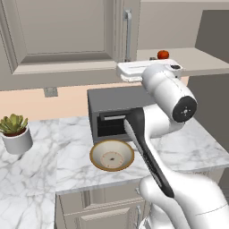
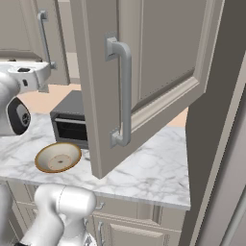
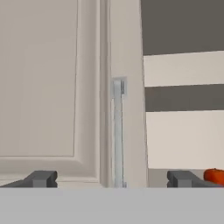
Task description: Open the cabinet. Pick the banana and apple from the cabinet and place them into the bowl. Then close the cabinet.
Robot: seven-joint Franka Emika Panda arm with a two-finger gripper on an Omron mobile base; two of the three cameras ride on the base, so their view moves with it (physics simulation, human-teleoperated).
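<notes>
The cabinet's left door point(image 1: 62, 36) is shut, and its grey bar handle point(image 3: 117, 131) stands straight ahead of my gripper. The right door point(image 2: 153, 67) is swung wide open toward the base. A red apple point(image 1: 163, 54) sits on the cabinet's bottom board, also seen as the apple point(image 3: 215, 176) at the hand view's lower right. The banana is out of view. My gripper point(image 3: 113, 179) is open, its fingertips point(image 3: 41, 178) far apart with nothing between them, held level just before the left door's handle point(image 1: 128, 36). The cream bowl point(image 1: 112, 155) lies on the counter below.
A dark grey microwave point(image 1: 114, 112) stands behind the bowl, under the cabinet. A potted succulent point(image 1: 15, 132) is at the counter's left. The open door's handle point(image 2: 122, 91) juts out over the marble counter point(image 2: 149, 173) to my right.
</notes>
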